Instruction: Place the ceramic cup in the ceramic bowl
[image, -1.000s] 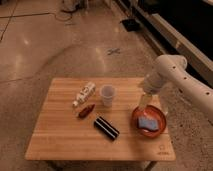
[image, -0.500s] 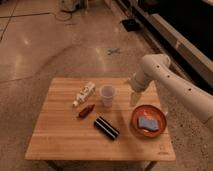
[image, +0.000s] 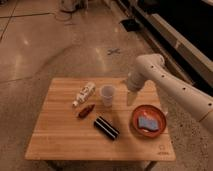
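The ceramic cup (image: 107, 95) stands upright near the middle of the wooden table (image: 60, 135). The red-orange ceramic bowl (image: 148, 120) sits to its right with a blue object (image: 148, 122) in it. My gripper (image: 129, 97) hangs from the white arm (image: 165, 82) over the table, between the cup and the bowl, a short way right of the cup and apart from it.
A white bottle with a label (image: 84, 94) lies at the back left. A small reddish-brown object (image: 86, 111) lies in front of it. A black box-like object (image: 106, 127) lies in front of the cup. A dark wall edge runs along the right.
The arm has swung left, from above the bowl toward the cup. The cup, bowl and other objects have not moved.
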